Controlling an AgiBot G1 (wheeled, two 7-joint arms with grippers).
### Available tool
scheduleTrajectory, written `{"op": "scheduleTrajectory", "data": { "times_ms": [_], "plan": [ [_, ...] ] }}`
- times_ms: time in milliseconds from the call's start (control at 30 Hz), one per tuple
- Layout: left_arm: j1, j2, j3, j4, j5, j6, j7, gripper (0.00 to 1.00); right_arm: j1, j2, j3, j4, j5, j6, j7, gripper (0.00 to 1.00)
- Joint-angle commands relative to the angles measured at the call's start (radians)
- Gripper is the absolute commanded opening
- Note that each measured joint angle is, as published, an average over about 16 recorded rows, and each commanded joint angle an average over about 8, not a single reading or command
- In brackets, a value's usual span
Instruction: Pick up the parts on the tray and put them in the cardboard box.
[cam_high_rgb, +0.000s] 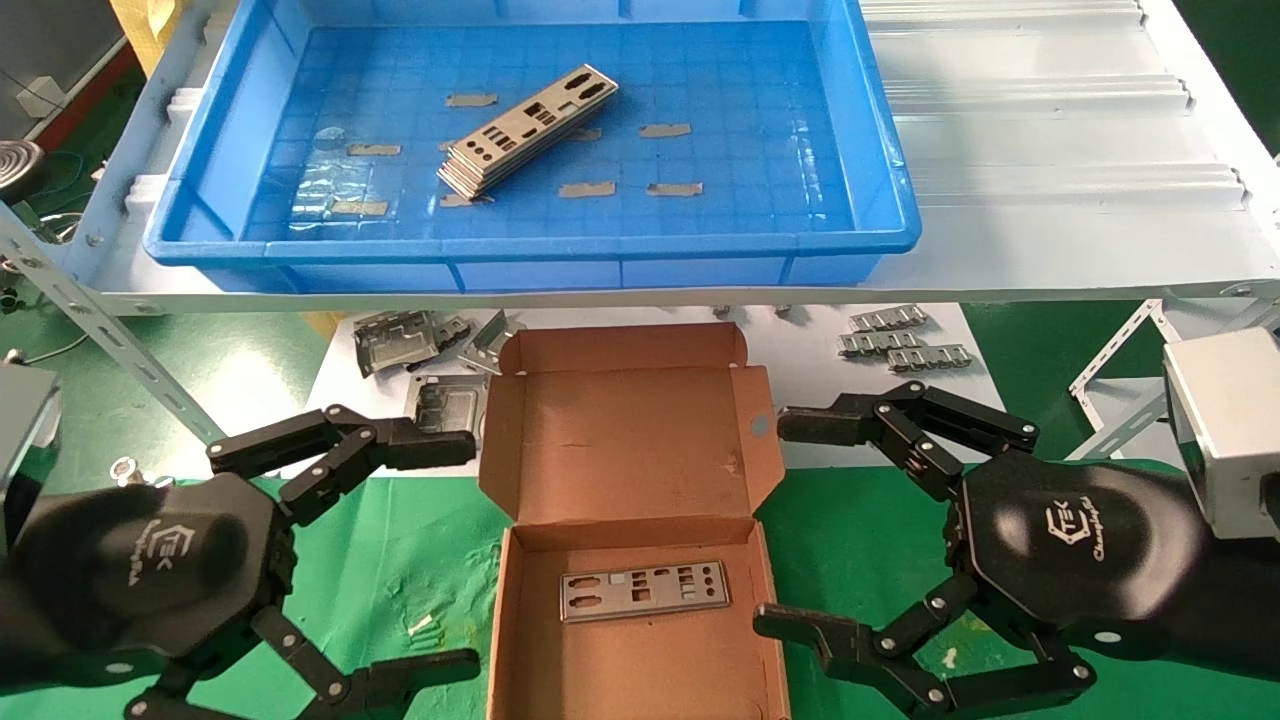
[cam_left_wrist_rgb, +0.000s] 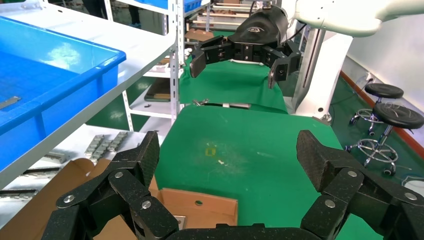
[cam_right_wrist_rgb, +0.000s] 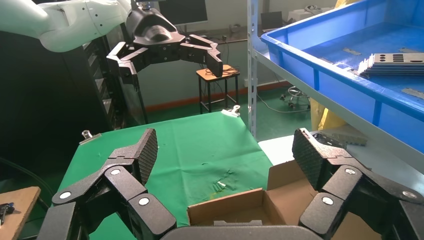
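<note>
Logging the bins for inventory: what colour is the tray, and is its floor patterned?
The tray is blue, with a grid-patterned floor; clearest in the head view.

A green cloth (cam_high_rgb: 880, 540) covers the bench across the lower frame, with a white ribbed panel (cam_high_rgb: 1040, 130) on the rack at upper right. Black stools (cam_left_wrist_rgb: 387, 107) stand on green flooring (far right), and a small wooden stool (cam_right_wrist_rgb: 216, 85) sits farther back.

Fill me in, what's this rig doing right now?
Moving parts from the tray to the cardboard box. One plate already lies in the box; a stack of plates remains in the tray. The left gripper and right gripper hover open on either side of the box, both empty.
</note>
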Motion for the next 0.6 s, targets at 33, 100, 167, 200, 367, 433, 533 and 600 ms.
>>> {"op": "scheduleTrajectory", "data": {
  "times_ms": [33, 100, 167, 200, 367, 433, 533, 600],
  "plan": [
    [0.0, 0.0, 0.0, 0.0, 0.0, 0.0, 0.0, 1.0, 0.0, 0.0, 0.0, 0.0, 0.0, 0.0, 0.0, 1.0],
    [0.0, 0.0, 0.0, 0.0, 0.0, 0.0, 0.0, 1.0, 0.0, 0.0, 0.0, 0.0, 0.0, 0.0, 0.0, 1.0],
    [0.0, 0.0, 0.0, 0.001, 0.0, 0.0, 0.0, 1.0, 0.0, 0.0, 0.0, 0.0, 0.0, 0.0, 0.0, 1.0],
    [0.0, 0.0, 0.0, 0.001, 0.0, 0.0, 0.0, 1.0, 0.0, 0.0, 0.0, 0.0, 0.0, 0.0, 0.0, 1.0],
    [-0.001, 0.001, 0.001, 0.001, 0.0, 0.0, 0.001, 1.0, 0.0, 0.0, 0.0, 0.0, 0.0, 0.0, 0.0, 1.0],
    [-0.001, 0.001, 0.001, 0.001, 0.0, 0.0, 0.001, 1.0, 0.0, 0.0, 0.0, 0.0, 0.0, 0.0, 0.0, 1.0],
    [-0.001, 0.001, 0.001, 0.001, 0.0, 0.0, 0.001, 1.0, 0.0, 0.0, 0.0, 0.0, 0.0, 0.0, 0.0, 1.0],
    [-0.001, 0.001, 0.001, 0.002, 0.0, 0.0, 0.001, 1.0, 0.0, 0.0, 0.0, 0.0, 0.0, 0.0, 0.0, 1.0]
  ]
}}
